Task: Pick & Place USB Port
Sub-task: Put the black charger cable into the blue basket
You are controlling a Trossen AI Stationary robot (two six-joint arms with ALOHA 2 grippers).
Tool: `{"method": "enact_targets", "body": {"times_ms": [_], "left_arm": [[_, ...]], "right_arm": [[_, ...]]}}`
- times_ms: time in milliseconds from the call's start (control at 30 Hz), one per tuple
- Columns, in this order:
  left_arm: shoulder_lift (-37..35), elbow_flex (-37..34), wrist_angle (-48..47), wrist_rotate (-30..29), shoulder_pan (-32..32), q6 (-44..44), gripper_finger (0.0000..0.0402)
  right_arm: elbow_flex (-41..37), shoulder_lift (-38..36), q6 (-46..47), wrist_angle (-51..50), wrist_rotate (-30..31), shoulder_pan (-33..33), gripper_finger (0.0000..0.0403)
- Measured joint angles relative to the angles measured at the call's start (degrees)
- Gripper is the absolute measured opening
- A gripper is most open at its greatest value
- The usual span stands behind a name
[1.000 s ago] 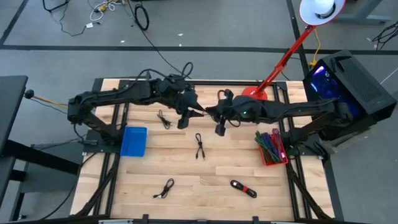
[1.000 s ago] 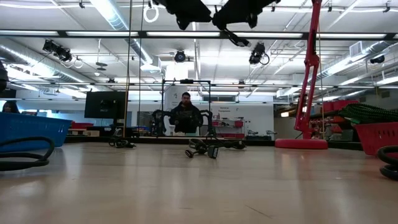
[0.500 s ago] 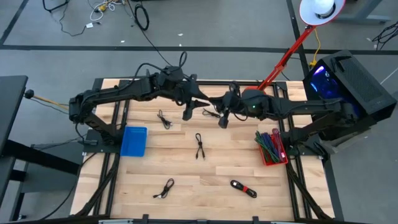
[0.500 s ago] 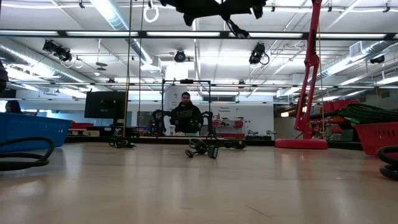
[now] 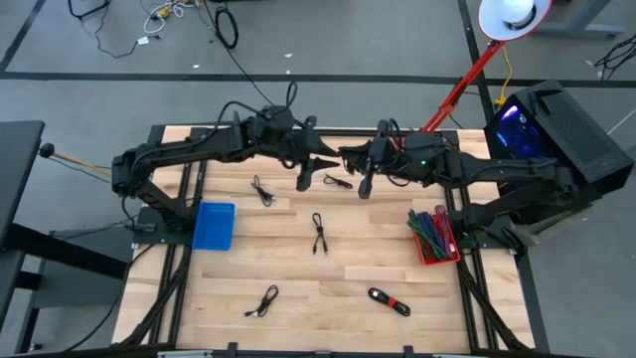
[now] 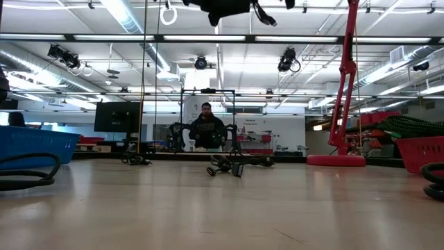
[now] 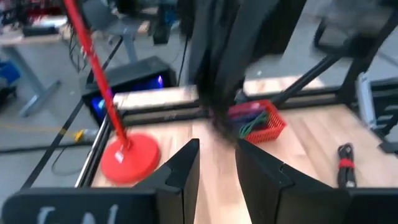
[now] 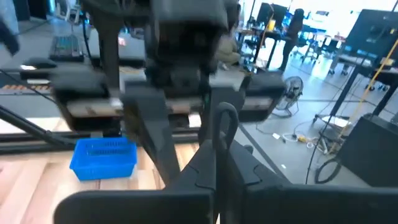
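Now both arms farther back than before, left gripper [image 5: 304, 182] parted and empty, right gripper [image 5: 365, 186] clenched on a black cable [image 5: 339, 182] between them, open wooden table [image 5: 338, 278] nearer.

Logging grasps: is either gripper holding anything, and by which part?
The right gripper, jaws shut, pinches a thin dark cable at a loop that sticks out past them. The left gripper is open, empty.

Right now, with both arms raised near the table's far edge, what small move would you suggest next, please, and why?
Probably pass the thin black cable to the left gripper. It hangs between the left gripper and right gripper, the right one shut on it, well above the table.
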Motion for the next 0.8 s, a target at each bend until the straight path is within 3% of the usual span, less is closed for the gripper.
{"method": "enact_targets", "body": {"times_ms": [600,700,800], "left_arm": [[-0.1,0.0,4.6,1.0,-1.1,-1.7,0.0108],[-0.1,0.0,4.1,0.9,-1.2,-1.3,0.0084],[-0.2,0.0,3.7,-1.5,-1.7,-1.2,0.0032]], "right_arm": [[-0.1,3.1,-0.3,7.4,-4.7,0.0,0.0004],[-0.1,3.7,-0.3,7.9,-4.6,0.0,0.0007],[-0.1,3.7,-0.2,7.9,-4.6,0.0,0.0012]]}}
